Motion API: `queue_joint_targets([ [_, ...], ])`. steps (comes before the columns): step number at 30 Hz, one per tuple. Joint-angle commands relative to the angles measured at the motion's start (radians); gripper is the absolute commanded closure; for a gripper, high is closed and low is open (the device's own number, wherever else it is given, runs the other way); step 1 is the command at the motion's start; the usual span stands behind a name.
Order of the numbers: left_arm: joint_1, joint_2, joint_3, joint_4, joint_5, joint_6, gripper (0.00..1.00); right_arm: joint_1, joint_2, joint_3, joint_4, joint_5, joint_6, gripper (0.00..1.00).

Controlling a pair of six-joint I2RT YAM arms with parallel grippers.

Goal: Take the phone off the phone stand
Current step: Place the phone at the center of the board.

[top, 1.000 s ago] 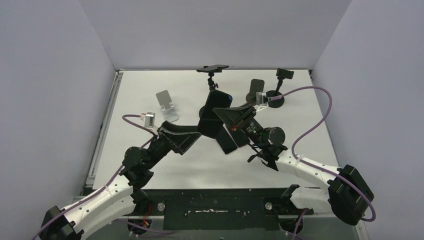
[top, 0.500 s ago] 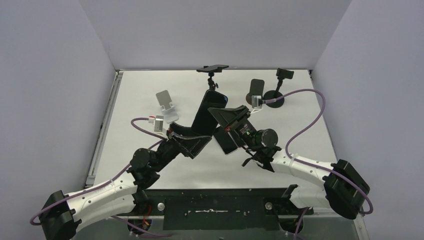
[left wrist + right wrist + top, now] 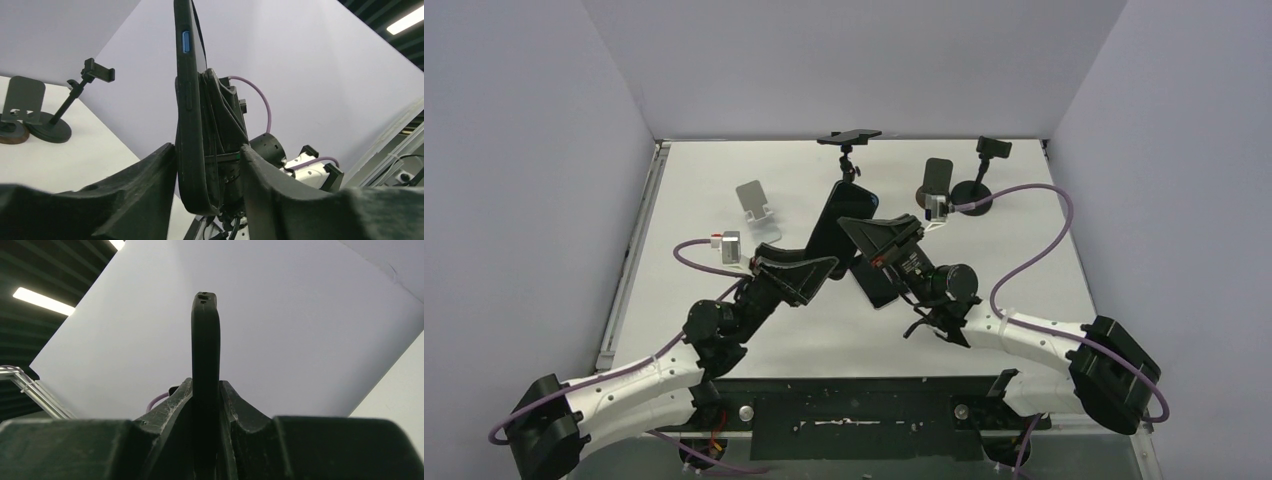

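Observation:
A black phone [image 3: 848, 200] hangs tilted above the middle of the table, with my right gripper [image 3: 861, 228] shut on it. In the right wrist view the phone [image 3: 205, 340] stands edge-on, clamped between both fingers of that gripper [image 3: 205, 386]. My left gripper [image 3: 824, 262] reaches in from the left. In its wrist view the phone [image 3: 188, 100], with a blue side button, sits between the jaws [image 3: 207, 150]. One finger touches the phone's face. The other finger [image 3: 260, 175] stands off it, with the right gripper in the gap. The phone rests in no stand.
A silver stand [image 3: 759, 208] sits at back left. A black clamp holder [image 3: 849, 137] is at the back centre, a dark stand [image 3: 937, 174] and a gooseneck holder [image 3: 990, 150] on a round base at back right. A dark flat slab [image 3: 881, 287] lies under the right gripper.
My left gripper has moved up and right to the phone, and its jaws have narrowed around the lower end. The right gripper has carried the phone slightly left.

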Motion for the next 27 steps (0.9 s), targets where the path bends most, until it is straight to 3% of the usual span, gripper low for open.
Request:
queue_joint_targets([
  [1,-0.004,0.028,0.004,0.137,-0.020,-0.008,0.60,0.024,-0.005,0.004,0.157,0.046,-0.032,0.87],
  [5,-0.004,0.043,0.004,0.153,-0.027,-0.010,0.98,0.029,-0.016,-0.012,0.159,0.049,-0.045,0.86],
  [6,-0.004,0.037,0.003,0.150,-0.033,-0.003,1.00,0.029,-0.025,-0.013,0.150,0.046,-0.051,0.83],
  [7,-0.004,0.028,0.000,0.146,-0.039,0.002,1.00,0.030,-0.033,-0.013,0.137,0.034,-0.056,0.75],
  [9,-0.003,-0.010,-0.004,0.100,-0.056,0.010,1.00,0.027,-0.068,-0.005,0.070,-0.009,-0.071,0.46],
  [11,0.000,-0.072,0.004,-0.003,-0.069,0.040,1.00,0.016,-0.133,0.013,-0.097,-0.042,-0.109,0.19],
  [12,0.001,-0.104,0.015,-0.085,-0.073,0.060,1.00,0.010,-0.173,0.027,-0.211,-0.048,-0.136,0.10],
  [17,0.036,-0.261,0.133,-0.557,0.010,0.217,1.00,-0.053,-0.436,0.068,-0.769,-0.056,-0.355,0.00],
  [21,0.071,-0.227,0.387,-0.967,0.250,0.403,1.00,-0.129,-0.609,0.170,-1.218,-0.093,-0.579,0.00],
  [24,0.074,-0.121,0.565,-1.226,0.450,0.502,1.00,-0.135,-0.641,0.264,-1.427,-0.111,-0.721,0.00],
  [27,0.073,-0.025,0.680,-1.394,0.615,0.574,1.00,-0.134,-0.616,0.351,-1.523,-0.197,-0.826,0.00],
])
